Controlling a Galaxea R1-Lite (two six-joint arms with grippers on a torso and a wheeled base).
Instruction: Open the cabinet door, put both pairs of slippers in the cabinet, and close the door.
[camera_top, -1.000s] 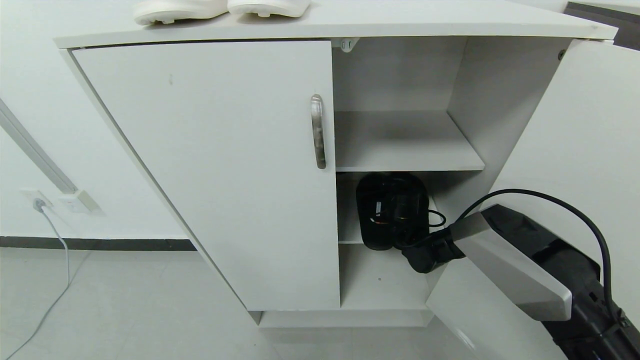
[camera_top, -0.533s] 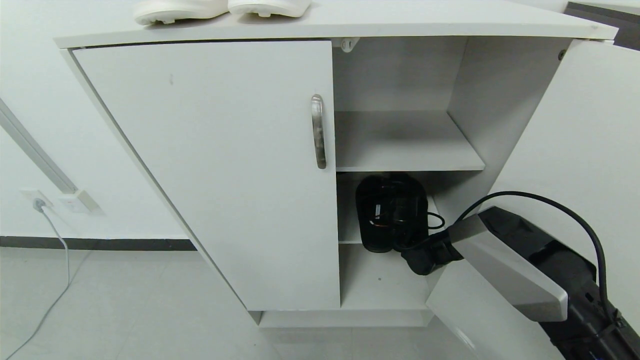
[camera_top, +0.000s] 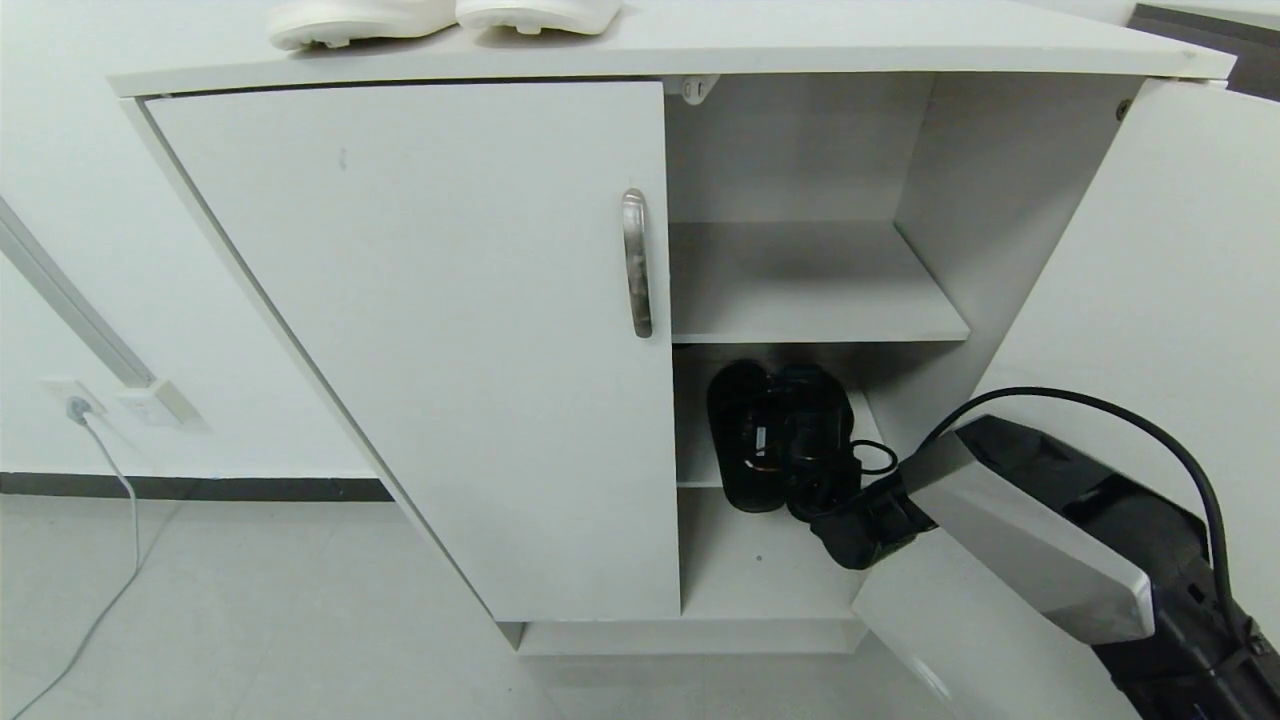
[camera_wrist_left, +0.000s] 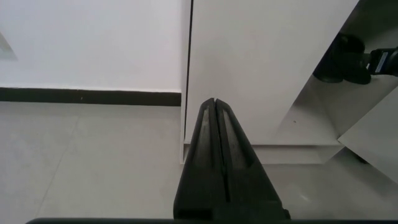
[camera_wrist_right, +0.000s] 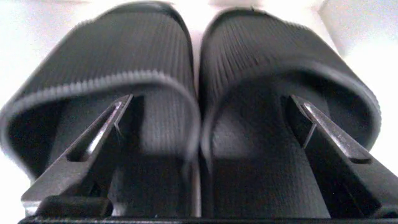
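Note:
A pair of black slippers (camera_top: 780, 440) lies side by side on the lower shelf (camera_top: 697, 470) of the white cabinet, heels at the shelf's front edge. My right gripper (camera_top: 815, 490) is at those heels, open. In the right wrist view its fingers (camera_wrist_right: 118, 109) stand wide apart, one over each black slipper (camera_wrist_right: 106, 74). A white pair of slippers (camera_top: 440, 18) rests on the cabinet top. The right door (camera_top: 1150, 280) is swung open and the left door (camera_top: 430, 330) is closed. My left gripper (camera_wrist_left: 215, 102) is shut and empty, well above the floor, back from the cabinet.
The upper shelf (camera_top: 810, 290) and the bottom compartment (camera_top: 760, 570) hold nothing. A metal handle (camera_top: 635, 262) sits on the closed door. A wall socket with a cable (camera_top: 75, 405) is at the left, above bare floor (camera_top: 250, 600).
The black slippers have shifted slightly down and toward the shelf's front, and now show as two separate shoes. My right wrist has dropped and drawn back a little.

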